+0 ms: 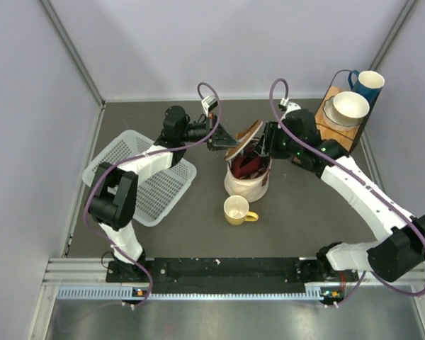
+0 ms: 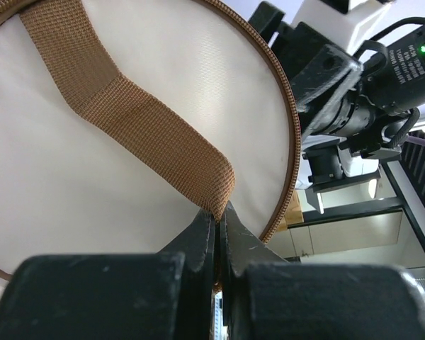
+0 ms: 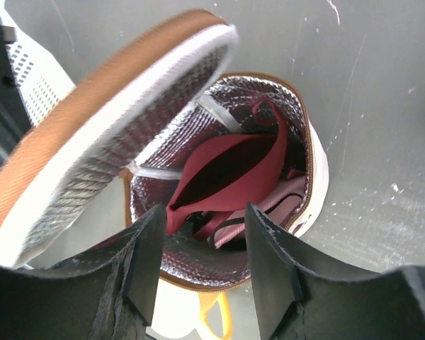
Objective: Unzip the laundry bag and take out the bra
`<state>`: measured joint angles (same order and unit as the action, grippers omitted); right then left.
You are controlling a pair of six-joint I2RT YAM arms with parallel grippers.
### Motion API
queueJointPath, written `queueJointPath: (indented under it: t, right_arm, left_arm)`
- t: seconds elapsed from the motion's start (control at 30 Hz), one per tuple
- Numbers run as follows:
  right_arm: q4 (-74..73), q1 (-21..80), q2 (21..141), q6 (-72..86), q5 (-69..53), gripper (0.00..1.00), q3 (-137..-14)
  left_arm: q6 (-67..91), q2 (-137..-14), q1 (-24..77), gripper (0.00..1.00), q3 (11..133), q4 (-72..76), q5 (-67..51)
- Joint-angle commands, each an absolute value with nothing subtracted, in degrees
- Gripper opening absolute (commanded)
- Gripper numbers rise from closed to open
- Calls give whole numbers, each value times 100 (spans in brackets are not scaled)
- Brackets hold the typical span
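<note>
Left hand [image 2: 218, 212] pinching lid strap [image 2: 149, 134]; right hand [image 3: 204, 234] spread over open laundry bag [image 3: 317, 170], bra [image 3: 230, 166] inside.

The left arm [image 1: 145, 161] and right arm [image 1: 361, 191] share one build — white link shells, black joints and black, scuffed jaws. A mauve cable [image 1: 86, 212] loops along each (a green light [image 2: 423, 48] glows on one joint).
</note>
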<state>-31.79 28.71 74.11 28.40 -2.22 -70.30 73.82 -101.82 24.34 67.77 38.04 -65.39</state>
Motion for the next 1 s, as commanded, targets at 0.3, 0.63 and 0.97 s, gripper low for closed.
queueJointPath:
  t: [0.3, 0.63, 0.97]
  right_arm:
    - [-1846, 2892, 6083, -1902, -1159, 61, -6584]
    - [-1160, 2602, 6380, -4491, -2047, 77, -6353]
    - [-1538, 2479, 7497, -5097, -2918, 80, -7374]
  left_arm:
    - [6733, -10275, 2347, 0, 7295, 3429, -7005]
    - [6469, -10257, 2347, 0, 7295, 3076, -7014]
    - [6328, -10081, 2338, 0, 7198, 2962, -7066]
